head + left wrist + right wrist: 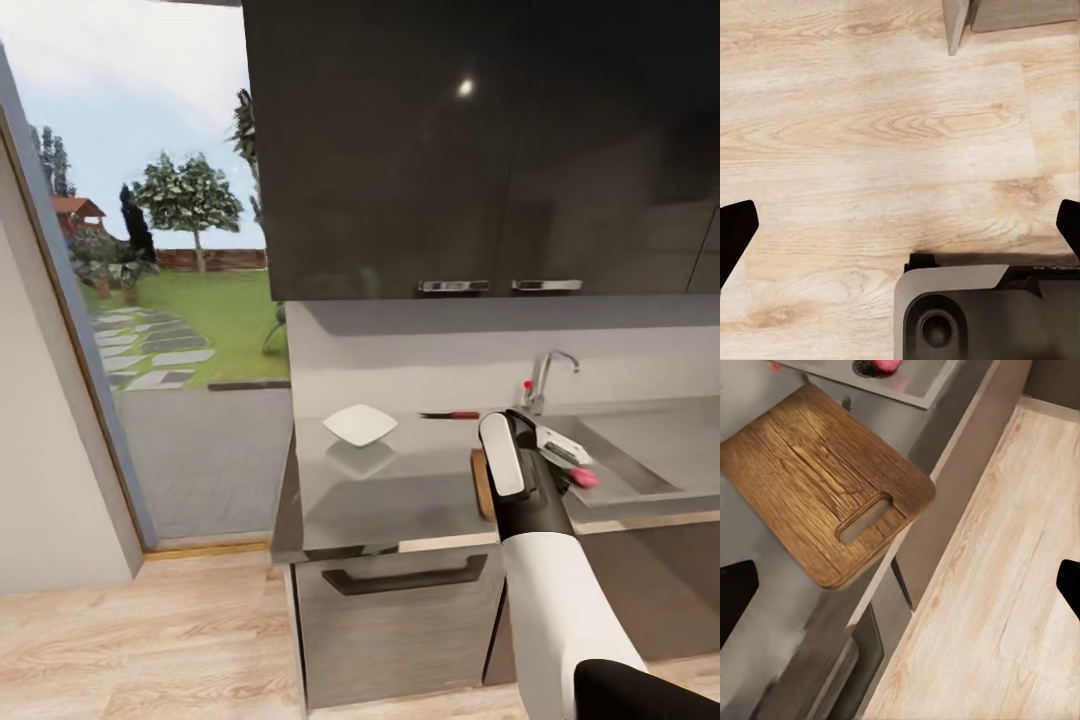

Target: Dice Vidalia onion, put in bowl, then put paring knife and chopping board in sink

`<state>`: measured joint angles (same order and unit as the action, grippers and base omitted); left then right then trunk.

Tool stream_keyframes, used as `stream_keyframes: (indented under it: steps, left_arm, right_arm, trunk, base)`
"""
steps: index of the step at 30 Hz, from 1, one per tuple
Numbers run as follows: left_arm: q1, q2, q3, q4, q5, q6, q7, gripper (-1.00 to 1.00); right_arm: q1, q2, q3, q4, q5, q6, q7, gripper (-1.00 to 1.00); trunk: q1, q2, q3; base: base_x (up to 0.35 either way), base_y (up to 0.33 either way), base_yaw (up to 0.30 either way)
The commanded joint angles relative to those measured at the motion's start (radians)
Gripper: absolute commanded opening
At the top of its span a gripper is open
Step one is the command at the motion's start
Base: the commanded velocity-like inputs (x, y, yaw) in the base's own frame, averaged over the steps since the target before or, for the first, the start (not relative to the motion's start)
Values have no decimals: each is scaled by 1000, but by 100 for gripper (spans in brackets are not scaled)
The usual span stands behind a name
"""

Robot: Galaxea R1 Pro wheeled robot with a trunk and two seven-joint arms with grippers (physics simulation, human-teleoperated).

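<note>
My right arm (560, 590) has a smooth white forearm shell that runs into a glossy black wrist housing, topped by a pale grey rounded panel. A black cuff shows at its lower end. Each wrist camera catches dark, pointed fingertips (736, 596) at the frame edges. Under my left wrist sits the base (982, 311): a grey moulded body with rounded corners and a black circular recess.

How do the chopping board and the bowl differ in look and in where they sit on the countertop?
The chopping board is brown wood, flat, with an oval handle slot; the bowl is plain white, shallow, with no opening. The board lies at the countertop's front edge, beside the sink, partly hidden behind the right arm in the head view; the bowl sits farther back toward the window end, unobstructed. Both have rounded corners and rest on the countertop, with nothing on them.
</note>
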<state>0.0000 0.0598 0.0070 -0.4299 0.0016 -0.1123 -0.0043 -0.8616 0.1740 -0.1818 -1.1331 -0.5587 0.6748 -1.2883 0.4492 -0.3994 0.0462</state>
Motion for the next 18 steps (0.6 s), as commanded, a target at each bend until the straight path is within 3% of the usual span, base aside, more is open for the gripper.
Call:
stream_keyframes:
  steps: [1,4,12,18]
  left_arm:
    - [0,0,1,0,0,-3,0,100]
    - [0,0,1,0,0,-3,0,100]
    - [0,0,1,0,0,-3,1,100]
    - [0,0,1,0,0,-3,2,100]
  right_arm:
    - [0,0,-3,8,-5,9,-7,100]
    - [0,0,-17,24,-5,8,-8,100]
    - [0,0,-122,54,-4,5,-8,100]
    - [0,0,-126,57,-4,5,-8,100]
  trunk:
    - [1,-1,0]
    - [1,-1,0]
    - [1,-1,-6]
    - [1,-1,-15]
  base:
    - [264,28,0]
    - [265,59,0]
    - [149,40,0]
    - [25,2,0]
